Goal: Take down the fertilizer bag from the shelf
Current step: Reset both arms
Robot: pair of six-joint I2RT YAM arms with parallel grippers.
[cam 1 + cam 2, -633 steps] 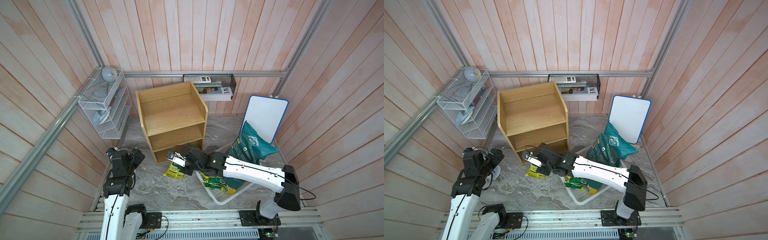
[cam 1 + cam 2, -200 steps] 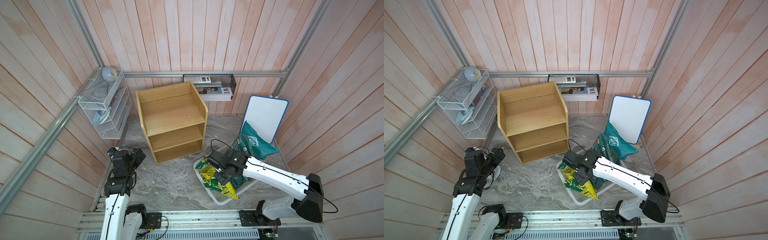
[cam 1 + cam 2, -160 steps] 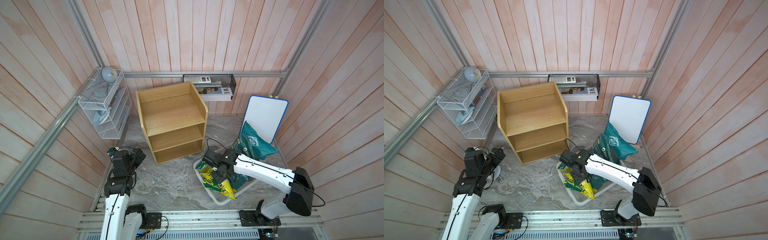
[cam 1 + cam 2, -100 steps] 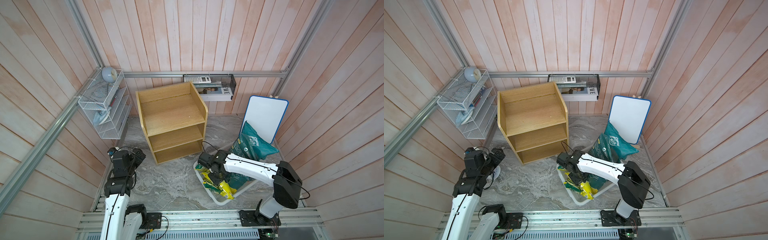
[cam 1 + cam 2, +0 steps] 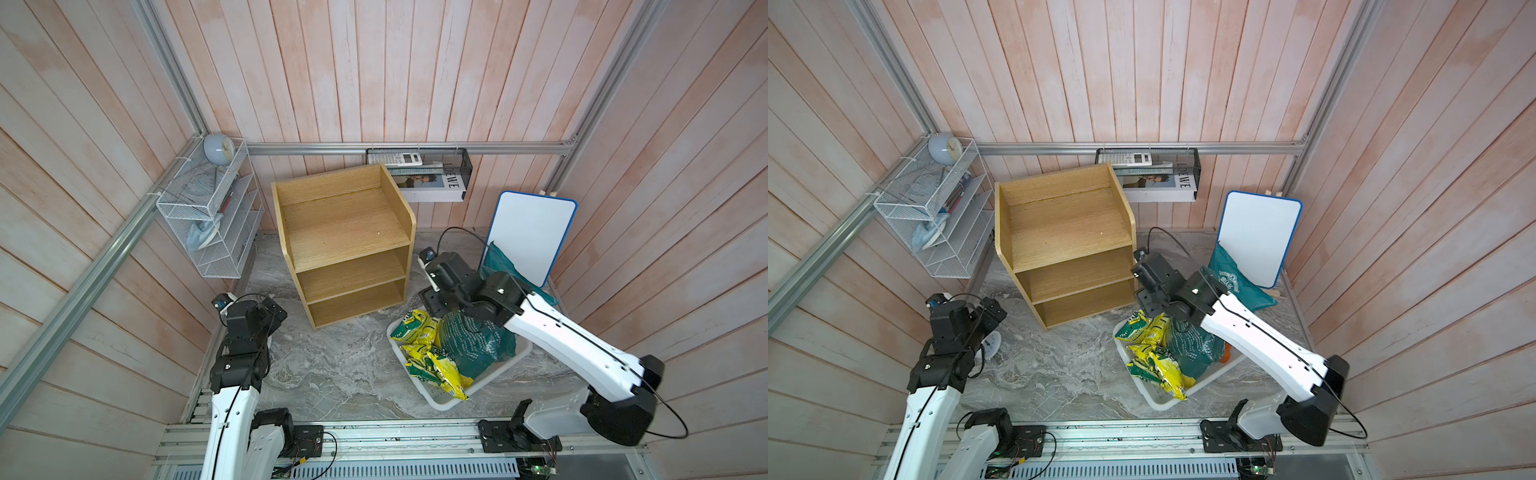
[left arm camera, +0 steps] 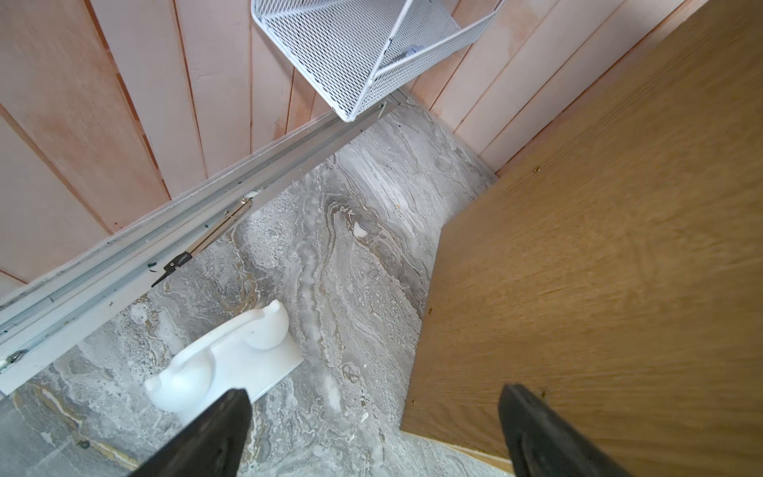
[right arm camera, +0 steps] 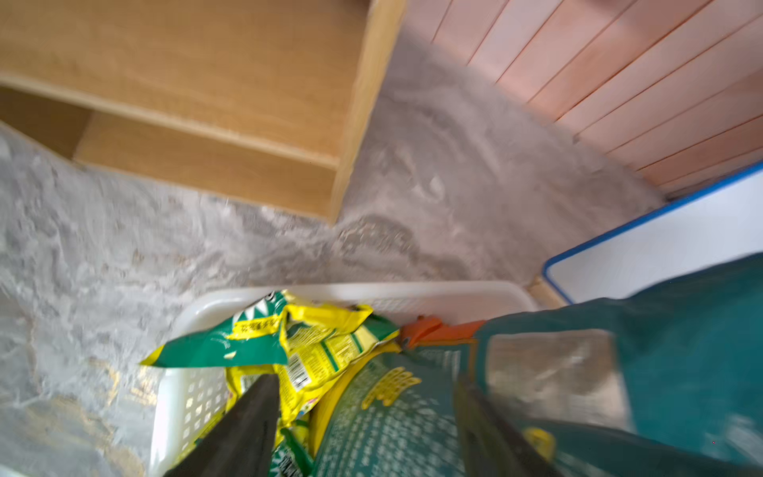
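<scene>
1. Two yellow-and-green bags are off the shelf (image 5: pixel 345 232). The far fertilizer bag (image 5: pixel 415 331) and the near fertilizer bag (image 5: pixel 438 370) both lie in the white basket (image 5: pixel 440 405). The basket stands on the worktop (image 5: pixel 340 365), right of the shelf and nearer. All three tiers look bare in both top views.
2. The right gripper (image 5: pixel 434 306) hangs over the basket's far corner, between the shelf's right side and the dark teal bag (image 5: pixel 471 345). In the right wrist view its jaws are spread wide and pinch nothing.
3. From that gripper, the far fertilizer bag lies just to the near side and lower down, crumpled with no clear axis. The near fertilizer bag lies beyond it. Its long axis runs from far-left to near-right along the basket's left wall, and its end reaches the rim.
4. The right gripper is by far the nearer to both bags. The left gripper (image 6: pixel 371 437), also spread and empty, sits near-left of the shelf, well apart from the basket.
5. Judged from this layout, the taking-down looks done. The coming move is likely a clean lift away, which should rise straight up because the shelf's side is just beside the gripper on the left.
</scene>
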